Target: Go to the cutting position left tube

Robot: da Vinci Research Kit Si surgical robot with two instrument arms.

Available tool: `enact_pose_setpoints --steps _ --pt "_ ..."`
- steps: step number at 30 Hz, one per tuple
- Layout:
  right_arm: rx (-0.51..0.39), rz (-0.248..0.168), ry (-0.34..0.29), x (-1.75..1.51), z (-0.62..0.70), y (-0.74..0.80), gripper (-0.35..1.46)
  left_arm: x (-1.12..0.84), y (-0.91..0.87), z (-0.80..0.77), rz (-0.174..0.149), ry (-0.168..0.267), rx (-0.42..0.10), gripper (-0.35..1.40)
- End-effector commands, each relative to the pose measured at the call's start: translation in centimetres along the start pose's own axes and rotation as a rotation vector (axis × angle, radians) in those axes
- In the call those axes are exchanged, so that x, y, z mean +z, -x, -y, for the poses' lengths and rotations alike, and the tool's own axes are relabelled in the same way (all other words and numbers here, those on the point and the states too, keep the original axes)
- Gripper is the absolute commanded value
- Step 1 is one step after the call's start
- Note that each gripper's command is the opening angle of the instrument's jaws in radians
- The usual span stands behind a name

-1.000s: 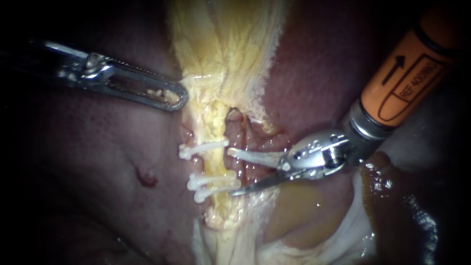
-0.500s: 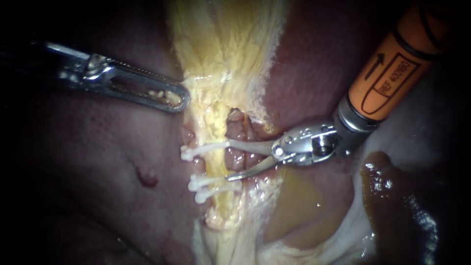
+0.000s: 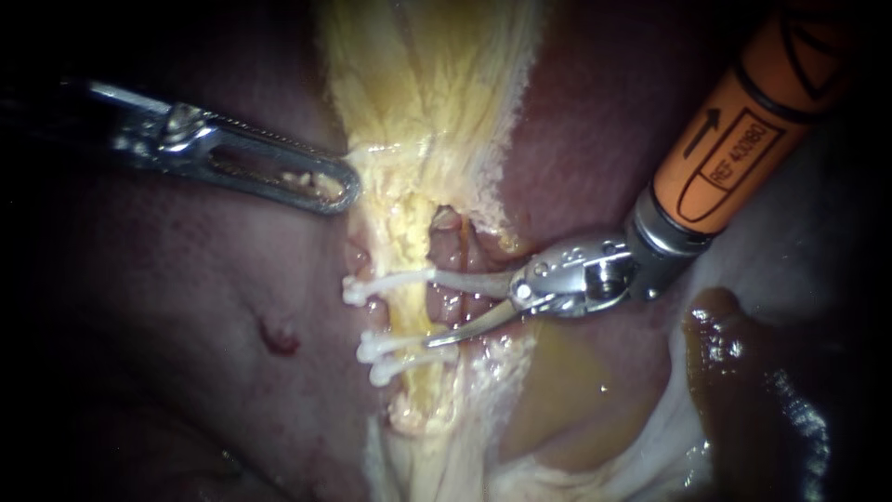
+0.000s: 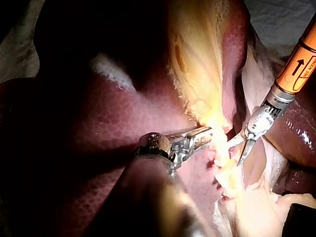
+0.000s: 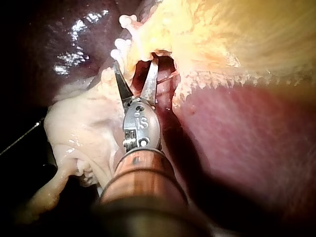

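Note:
A yellow tube runs down the middle of the endoscope view, with one white clip across it above and two white clips below. My right instrument comes in from the upper right on an orange shaft. Its two blades stand open, tips at the tube's right edge between the upper clip and the lower pair. The right wrist view shows the same open blades at the yellow tissue. My left instrument has slotted jaws shut on the yellow tissue's left edge, as the left wrist view also shows.
Dark red liver with a small red spot lies left of the tube. Pink tissue sits just right of the tube under the blades. A glossy red-brown liver lobe lies at the lower right beside pale tissue.
My right instrument has moved left toward the clipped tube, and its open blades now reach the tube between the clips. The left instrument has held still.

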Motion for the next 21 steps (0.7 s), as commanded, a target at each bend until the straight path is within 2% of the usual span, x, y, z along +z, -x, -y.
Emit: enact_pose_setpoints --steps 1,10,14,21 --pt "0.007 -0.005 -0.007 0.01 0.02 -0.01 1.44 0.0 0.0 0.0 0.0 0.001 -0.001 -0.35" --pt "-0.001 -0.037 -0.079 0.2 0.19 -0.16 1.44 0.01 0.0 0.0 0.001 0.002 -0.001 -0.35" --pt "-0.004 -0.055 -0.101 0.27 0.19 -0.23 1.44 0.02 0.0 0.0 0.001 0.002 0.0 -0.35" --pt "0.014 -0.082 -0.103 0.42 0.12 -0.31 1.44 0.05 -0.01 0.0 -0.001 -0.002 0.0 -0.35"
